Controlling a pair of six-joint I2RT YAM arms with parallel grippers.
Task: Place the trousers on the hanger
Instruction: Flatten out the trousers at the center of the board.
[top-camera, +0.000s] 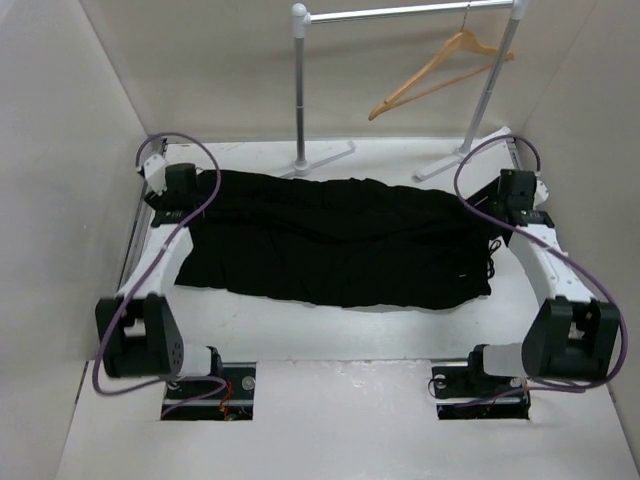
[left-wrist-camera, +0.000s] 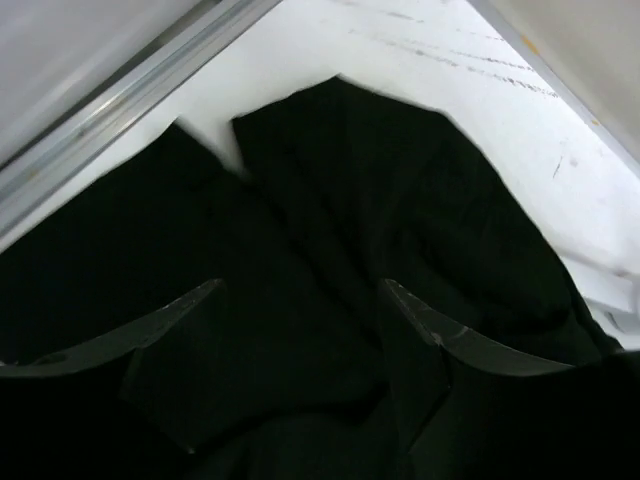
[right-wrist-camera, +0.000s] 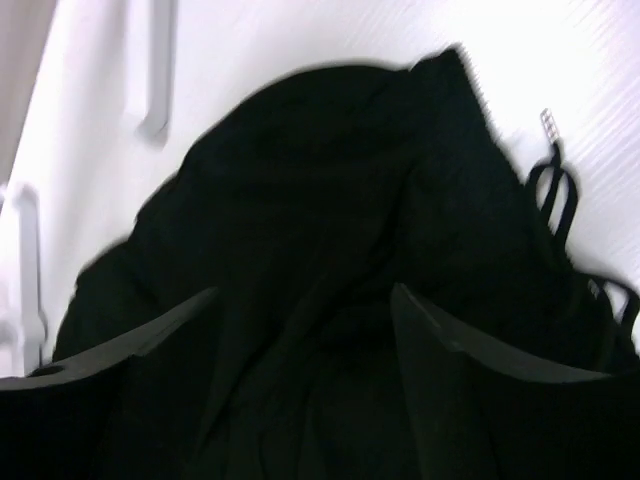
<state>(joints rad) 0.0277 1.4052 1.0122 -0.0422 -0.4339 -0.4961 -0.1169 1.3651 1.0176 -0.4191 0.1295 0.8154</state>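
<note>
The black trousers (top-camera: 330, 240) lie spread flat across the white table, legs running left to right. The wooden hanger (top-camera: 440, 72) hangs by its hook on the grey rail at the back right. My left gripper (top-camera: 172, 196) is at the trousers' far left end; in the left wrist view it (left-wrist-camera: 300, 290) is open, its fingers well above the black cloth (left-wrist-camera: 330, 180). My right gripper (top-camera: 510, 205) is at the trousers' right end; in the right wrist view it (right-wrist-camera: 300, 292) is open over the cloth (right-wrist-camera: 330, 170), with drawstrings (right-wrist-camera: 555, 190) beside it.
The grey clothes rail (top-camera: 400, 12) stands at the back on two posts with feet (top-camera: 325, 160) on the table. White walls close in left, right and back. An aluminium table edge rail (left-wrist-camera: 110, 110) runs beside the left gripper.
</note>
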